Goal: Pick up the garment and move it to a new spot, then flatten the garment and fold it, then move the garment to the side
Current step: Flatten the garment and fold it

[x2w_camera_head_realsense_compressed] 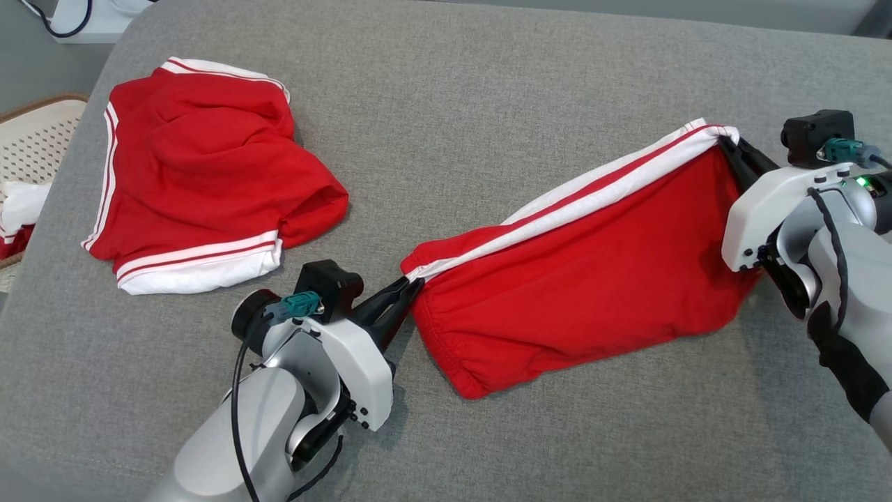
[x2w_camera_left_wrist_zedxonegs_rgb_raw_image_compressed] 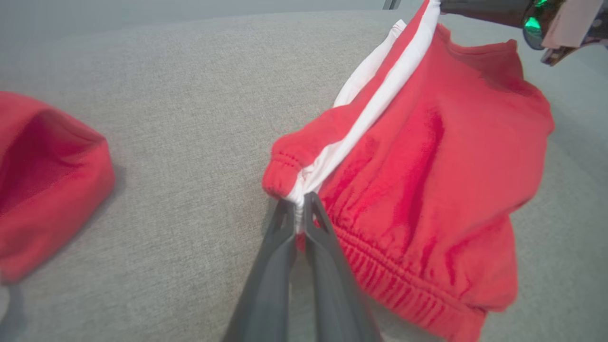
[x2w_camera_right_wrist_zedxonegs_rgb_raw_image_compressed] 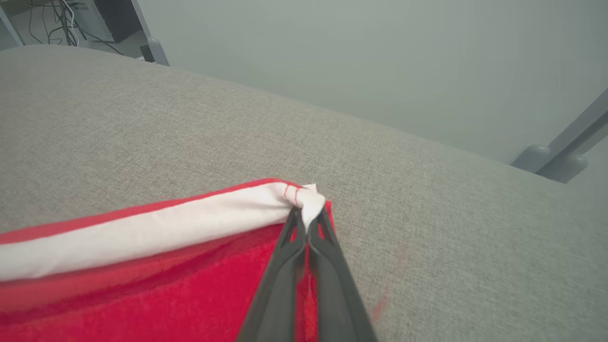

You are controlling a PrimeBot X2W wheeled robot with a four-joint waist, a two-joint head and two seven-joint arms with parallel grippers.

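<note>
The garment is a pair of red shorts with white side stripes, stretched between my two grippers over the grey cushion. My left gripper is shut on its lower-left corner at the white stripe; the left wrist view shows that gripper pinching the stripe of the garment. At the upper-right corner my right gripper is shut on the white band, and the right wrist view has the gripper clamped on the garment. The red cloth hangs slack below the taut striped edge.
A second pair of red shorts with white stripes lies crumpled at the cushion's back left. A pale woven basket with cloth stands off the left edge. Bare grey cushion lies between the two garments and along the front.
</note>
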